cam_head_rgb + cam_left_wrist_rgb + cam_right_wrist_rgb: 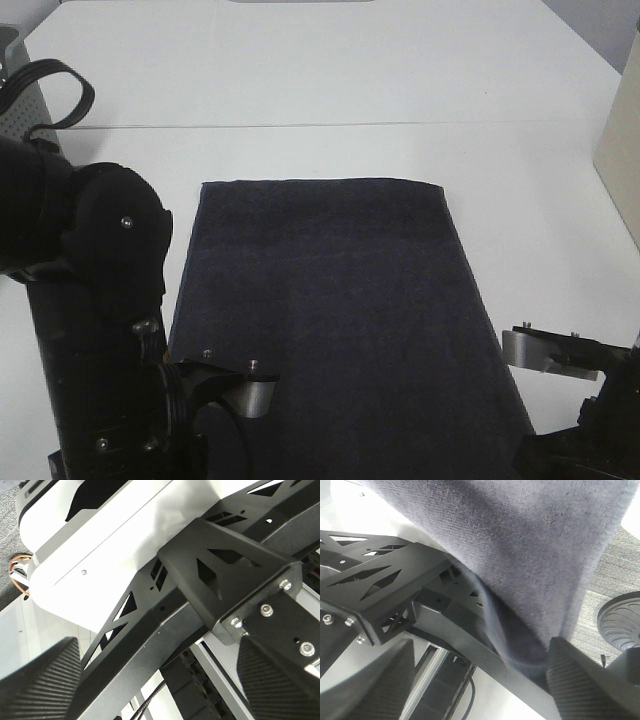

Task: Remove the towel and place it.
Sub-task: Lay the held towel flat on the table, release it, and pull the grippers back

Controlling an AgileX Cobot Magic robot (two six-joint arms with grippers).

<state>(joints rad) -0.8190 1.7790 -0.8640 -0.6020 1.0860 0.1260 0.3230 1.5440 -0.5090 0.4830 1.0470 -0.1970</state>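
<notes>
exterior high shows the towel spread flat on the surface, so placing looks done; left tool gapes empty, right tool gapes too with the hem hanging by one finger, seemingly unpinched, leaving only backing both tools away.

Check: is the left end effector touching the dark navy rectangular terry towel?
Apart. Left wrist view: the left end effector stands open, fingers bare, only black metal frame between them; the dark navy terry towel is absent there.
</notes>
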